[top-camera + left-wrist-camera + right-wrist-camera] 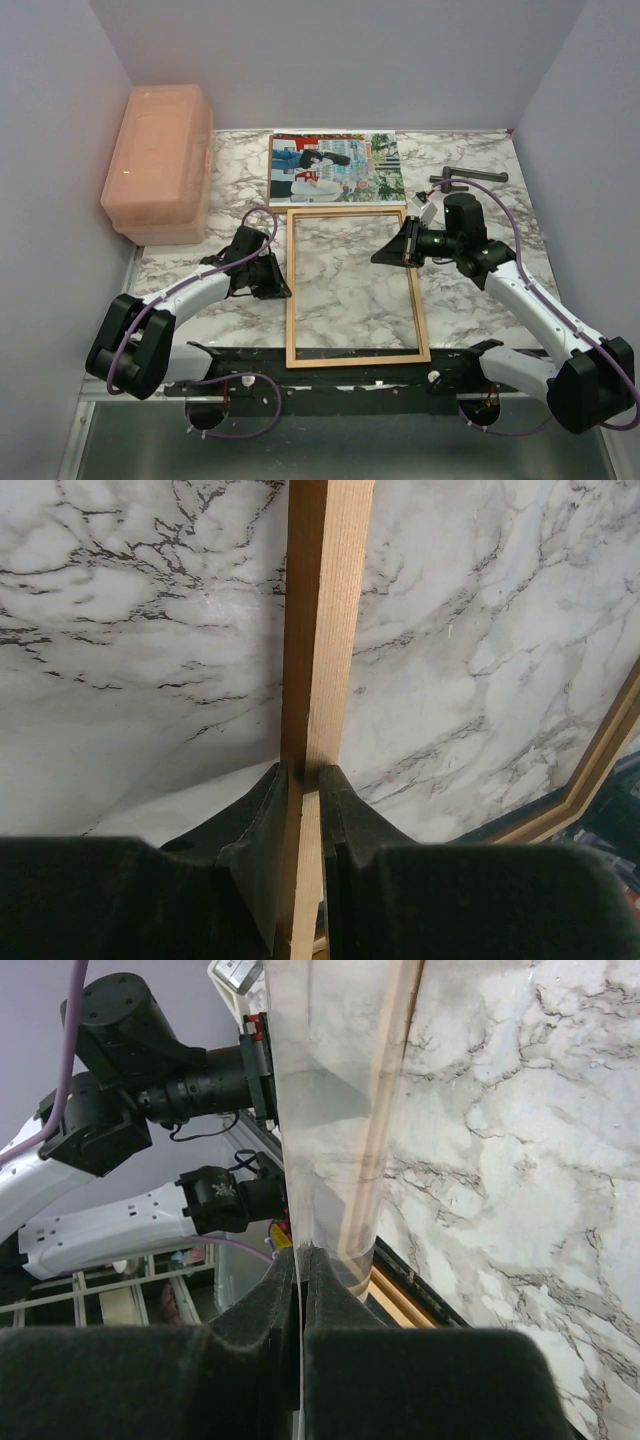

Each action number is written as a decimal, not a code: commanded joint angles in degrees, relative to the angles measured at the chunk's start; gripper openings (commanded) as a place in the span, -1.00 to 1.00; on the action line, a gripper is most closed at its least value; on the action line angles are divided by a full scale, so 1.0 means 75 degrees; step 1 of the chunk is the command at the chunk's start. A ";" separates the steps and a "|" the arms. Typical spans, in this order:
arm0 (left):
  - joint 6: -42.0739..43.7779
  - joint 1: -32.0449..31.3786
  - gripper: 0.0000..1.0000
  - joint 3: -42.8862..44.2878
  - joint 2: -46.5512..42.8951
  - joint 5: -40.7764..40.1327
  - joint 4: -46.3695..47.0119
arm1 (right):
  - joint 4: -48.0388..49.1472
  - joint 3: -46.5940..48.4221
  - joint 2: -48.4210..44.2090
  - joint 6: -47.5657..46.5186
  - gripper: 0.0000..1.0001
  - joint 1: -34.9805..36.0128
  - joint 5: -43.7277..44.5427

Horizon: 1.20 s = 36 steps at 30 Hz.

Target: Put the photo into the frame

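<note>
The photo (336,168) lies flat at the back of the marble table, just beyond the frame's far rail. The thin wooden frame (354,358) lies flat in the middle. My left gripper (281,284) is shut on its left rail; in the left wrist view the rail (325,630) runs between the fingertips of that gripper (303,775). My right gripper (387,252) hovers over the frame's upper right part. In the right wrist view this gripper (300,1256) is shut on the edge of a clear sheet (330,1110), which stands upright over the frame rail (402,1302).
A pink plastic box (160,160) stands at the back left. Dark metal parts (466,179) lie at the back right. Grey walls close in the table on three sides. The left arm (120,1060) shows beyond the clear sheet in the right wrist view.
</note>
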 commanded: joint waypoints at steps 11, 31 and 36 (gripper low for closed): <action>0.0238 -0.0019 -0.61 -0.0433 0.0355 -0.0594 -0.0237 | 0.0563 -0.0418 -0.0047 0.1062 -0.99 0.0087 -0.0341; 0.0250 -0.0019 -0.61 -0.0468 0.0344 -0.0575 -0.0201 | 0.0933 -0.0665 -0.0394 0.1476 -0.99 0.0080 -0.0415; 0.0250 -0.0024 -0.62 -0.0458 0.0347 -0.0569 -0.0215 | 0.0734 -0.0929 -0.0371 0.1119 -0.99 0.0082 -0.0258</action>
